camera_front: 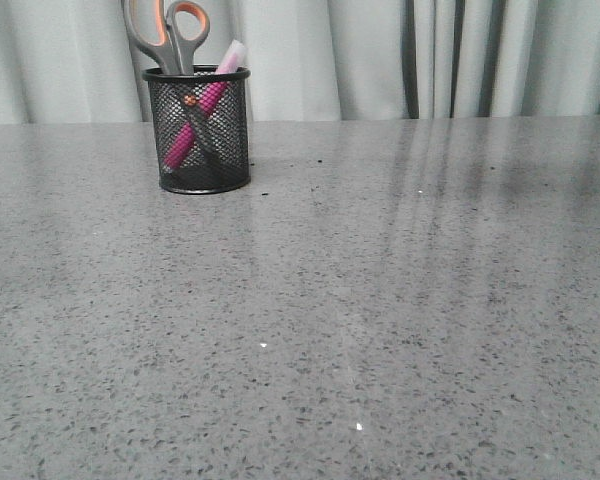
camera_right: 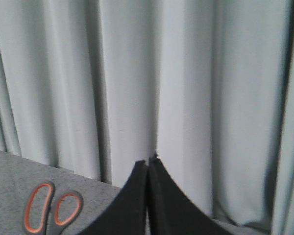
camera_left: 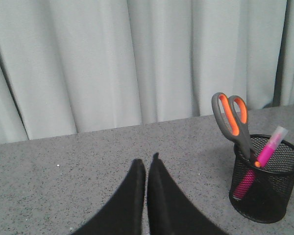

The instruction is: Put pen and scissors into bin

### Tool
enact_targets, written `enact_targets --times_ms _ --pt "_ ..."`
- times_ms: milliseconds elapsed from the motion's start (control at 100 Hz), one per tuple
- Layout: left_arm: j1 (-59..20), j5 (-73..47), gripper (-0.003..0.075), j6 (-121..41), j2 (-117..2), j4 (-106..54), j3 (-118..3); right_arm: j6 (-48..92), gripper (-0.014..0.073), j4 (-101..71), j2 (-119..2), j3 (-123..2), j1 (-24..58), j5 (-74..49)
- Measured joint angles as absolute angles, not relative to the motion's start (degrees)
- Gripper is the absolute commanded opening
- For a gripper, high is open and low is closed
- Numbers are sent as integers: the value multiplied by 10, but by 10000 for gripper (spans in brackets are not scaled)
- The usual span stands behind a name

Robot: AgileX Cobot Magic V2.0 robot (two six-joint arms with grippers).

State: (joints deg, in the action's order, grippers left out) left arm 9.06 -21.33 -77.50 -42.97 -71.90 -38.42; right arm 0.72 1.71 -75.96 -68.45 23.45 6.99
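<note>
Speckled grey table (camera_front: 380, 320), pale curtain (camera_front: 330, 60) behind — both hands (camera_left: 146, 164) (camera_right: 148, 160) closed, empty.

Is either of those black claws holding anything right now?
No. Both pairs of fingers, left and right, are shut on nothing; the scissors and pen stand in the bin.

A grey speckled stone-look table (camera_front: 380, 320) was observed, backed by pale curtains (camera_front: 380, 60). One object was seen resting directly on it: the bin (camera_front: 198, 150), upright on its base, far back and left of centre. A few dark specks (camera_front: 320, 160) were noted on the surface near the bin.
</note>
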Motion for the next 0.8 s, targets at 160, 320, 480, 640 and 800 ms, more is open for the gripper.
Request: enact_targets --times_ms 160,320,480,640,800 --pt "91 -211 -19 -775 -421 -718 -362 8 -69 42 -645 -583 195 64" --pt "91 -182 -19 -793 -364 -732 -302 9 -69 48 -518 -419 157 104" --pt "91 -167 -19 -820 -269 -767 -233 9 -69 45 -385 -249 138 170" --pt "91 -164 -19 -823 -180 -798 -165 10 -69 21 -248 -125 136 179" --pt "91 -159 -19 -823 -102 -815 -111 10 -69 12 -150 -43 136 178"
